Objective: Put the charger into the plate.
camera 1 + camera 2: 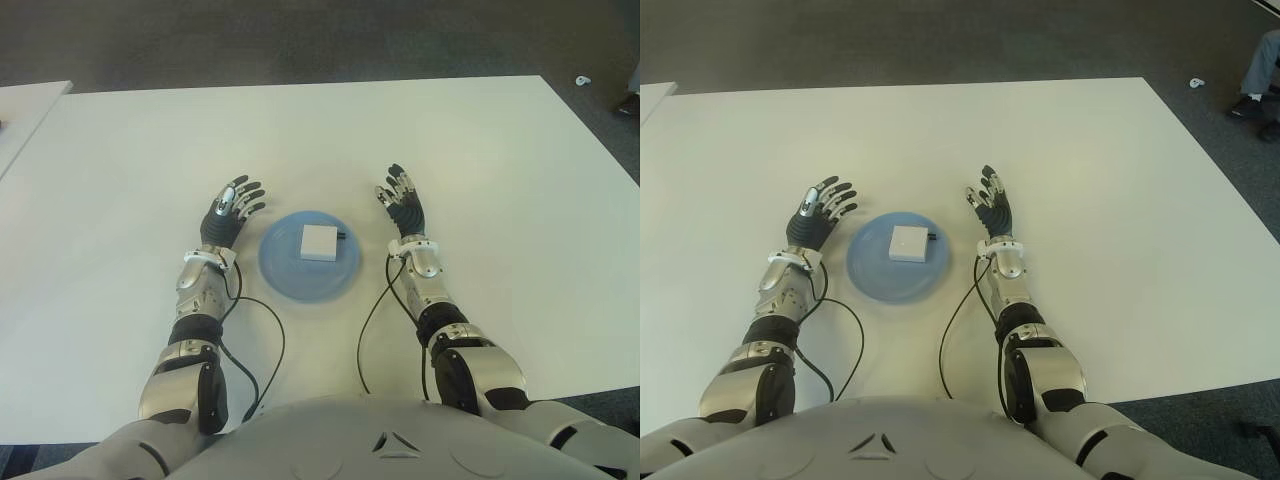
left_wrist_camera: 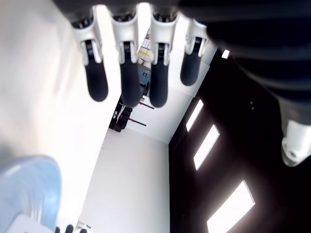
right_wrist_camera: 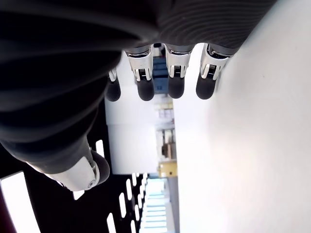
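Charger sits flat inside the blue plate in the eye views, between both hands. Wrist views show the left hand and right hand spread, empty. Any careless sweep inward could knock the plate.

Head stereo overhead of table; wrist close-ups.

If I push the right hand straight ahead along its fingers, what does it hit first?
Probably nothing. The right hand, open beside the blue plate on its right, points up the bare white table. The charger in the plate lies off that line. Height above the table is small.
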{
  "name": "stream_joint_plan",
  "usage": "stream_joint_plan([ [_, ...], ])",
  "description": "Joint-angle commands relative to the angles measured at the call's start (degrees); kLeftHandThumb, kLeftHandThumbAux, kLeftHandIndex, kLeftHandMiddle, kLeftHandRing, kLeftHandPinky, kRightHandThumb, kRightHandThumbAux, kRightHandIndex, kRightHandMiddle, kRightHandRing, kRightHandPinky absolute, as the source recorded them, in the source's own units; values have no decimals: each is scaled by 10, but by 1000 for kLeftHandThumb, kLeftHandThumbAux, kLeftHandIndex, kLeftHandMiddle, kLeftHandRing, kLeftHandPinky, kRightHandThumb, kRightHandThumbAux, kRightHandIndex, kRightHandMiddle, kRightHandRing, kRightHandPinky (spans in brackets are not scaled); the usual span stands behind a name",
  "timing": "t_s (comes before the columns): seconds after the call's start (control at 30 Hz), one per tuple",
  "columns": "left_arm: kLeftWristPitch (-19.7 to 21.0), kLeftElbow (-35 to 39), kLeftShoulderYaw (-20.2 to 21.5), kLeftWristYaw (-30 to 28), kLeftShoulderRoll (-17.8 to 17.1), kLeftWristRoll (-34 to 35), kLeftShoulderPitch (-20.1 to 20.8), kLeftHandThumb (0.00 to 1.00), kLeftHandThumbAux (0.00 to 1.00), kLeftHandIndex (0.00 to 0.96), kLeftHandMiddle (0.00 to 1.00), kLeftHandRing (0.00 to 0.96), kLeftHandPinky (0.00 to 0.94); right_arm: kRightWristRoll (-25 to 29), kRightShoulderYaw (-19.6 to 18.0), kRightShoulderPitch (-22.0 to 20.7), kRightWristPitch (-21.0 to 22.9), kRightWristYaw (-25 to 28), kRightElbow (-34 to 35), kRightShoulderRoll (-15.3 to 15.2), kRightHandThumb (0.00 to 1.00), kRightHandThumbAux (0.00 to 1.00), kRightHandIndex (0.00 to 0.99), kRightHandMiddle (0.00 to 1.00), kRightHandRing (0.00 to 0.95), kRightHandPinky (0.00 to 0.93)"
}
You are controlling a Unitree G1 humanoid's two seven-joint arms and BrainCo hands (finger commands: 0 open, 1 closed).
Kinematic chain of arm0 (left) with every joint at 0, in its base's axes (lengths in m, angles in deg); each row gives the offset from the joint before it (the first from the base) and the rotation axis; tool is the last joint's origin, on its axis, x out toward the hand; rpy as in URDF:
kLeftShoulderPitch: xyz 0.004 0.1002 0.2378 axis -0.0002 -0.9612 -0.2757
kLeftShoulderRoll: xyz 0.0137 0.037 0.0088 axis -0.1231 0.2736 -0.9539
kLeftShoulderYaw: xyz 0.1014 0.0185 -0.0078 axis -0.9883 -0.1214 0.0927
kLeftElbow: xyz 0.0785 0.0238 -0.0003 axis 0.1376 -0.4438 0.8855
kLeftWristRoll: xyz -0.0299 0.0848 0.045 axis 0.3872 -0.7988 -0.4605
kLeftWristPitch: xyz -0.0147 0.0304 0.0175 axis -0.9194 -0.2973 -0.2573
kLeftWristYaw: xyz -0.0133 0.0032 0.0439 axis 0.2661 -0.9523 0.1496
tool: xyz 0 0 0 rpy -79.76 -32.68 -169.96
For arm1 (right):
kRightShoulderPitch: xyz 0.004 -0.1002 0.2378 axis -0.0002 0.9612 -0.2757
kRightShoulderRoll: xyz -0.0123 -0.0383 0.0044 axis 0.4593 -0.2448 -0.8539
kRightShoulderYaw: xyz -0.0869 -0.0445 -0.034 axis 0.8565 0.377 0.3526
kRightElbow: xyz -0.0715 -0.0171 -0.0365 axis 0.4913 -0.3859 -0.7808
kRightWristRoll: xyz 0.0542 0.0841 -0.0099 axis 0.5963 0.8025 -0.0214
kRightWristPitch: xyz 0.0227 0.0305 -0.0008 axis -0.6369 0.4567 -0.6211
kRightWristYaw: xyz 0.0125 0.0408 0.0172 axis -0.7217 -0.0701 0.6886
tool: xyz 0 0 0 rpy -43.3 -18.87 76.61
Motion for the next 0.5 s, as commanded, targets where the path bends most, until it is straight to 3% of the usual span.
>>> stream_joint_plan([
  [0.03,11,-22,-3,16,4,-12,-19,16,478,233,311,311,331,-6,2,38,19,-6,-26,3,26,700,33,34,21,37],
  [0.5,-9,-32,-14,53,3,-46,-17,55,528,208,268,276,310,-1,-2,46,23,-33,-15,4,27,720,23,22,12,23],
])
